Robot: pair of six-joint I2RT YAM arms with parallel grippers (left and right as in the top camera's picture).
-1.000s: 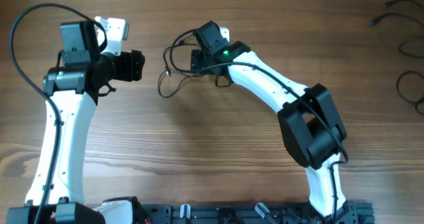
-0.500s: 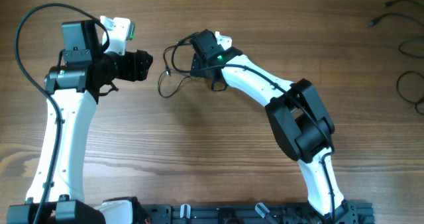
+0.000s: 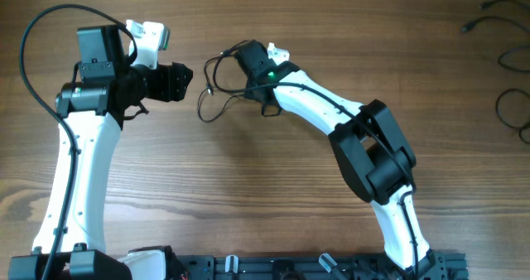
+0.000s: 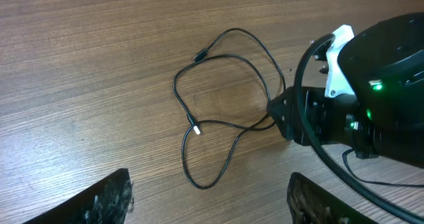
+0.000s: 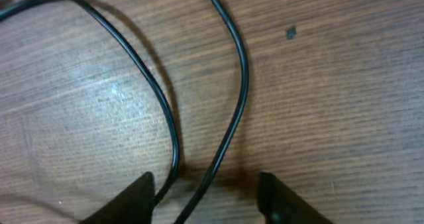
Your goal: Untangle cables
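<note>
At 12 o'clock on the surface (image 3: 248,172), cables (image 5: 242,71) tangled, right fingers (image 5: 139,197) parted astride two strands, left fingers (image 4: 106,201) released: barely begun.

The overhead camera looks straight down on the table (image 3: 248,189) from far off. The left wrist camera looks slantwise from nearer at the cable loop (image 4: 197,127), with the right arm (image 4: 384,98) at 3 o'clock. The right wrist camera sits very close above strands of that loop, which all three views share.
</note>
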